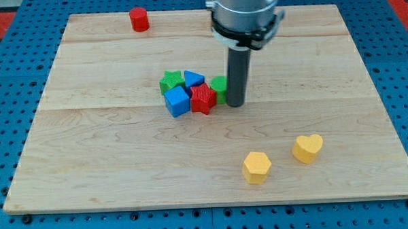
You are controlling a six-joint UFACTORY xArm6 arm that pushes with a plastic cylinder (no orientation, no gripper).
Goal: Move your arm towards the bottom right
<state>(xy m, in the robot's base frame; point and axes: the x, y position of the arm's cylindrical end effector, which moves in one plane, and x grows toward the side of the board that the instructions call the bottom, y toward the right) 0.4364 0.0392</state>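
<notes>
My tip (235,104) rests on the wooden board (110,145) just right of a cluster of blocks at the board's middle. The cluster holds a green star-like block (170,82), a small blue block (194,79), a blue cube (178,101), a red star-like block (203,99) and a green block (219,87) that my rod partly hides and seems to touch. A yellow hexagon block (257,167) and a yellow heart block (307,148) lie at the view's bottom right, well below and right of my tip.
A red cylinder-like block (139,19) stands alone near the board's top edge, left of my arm. A blue perforated surface (6,101) surrounds the board on all sides.
</notes>
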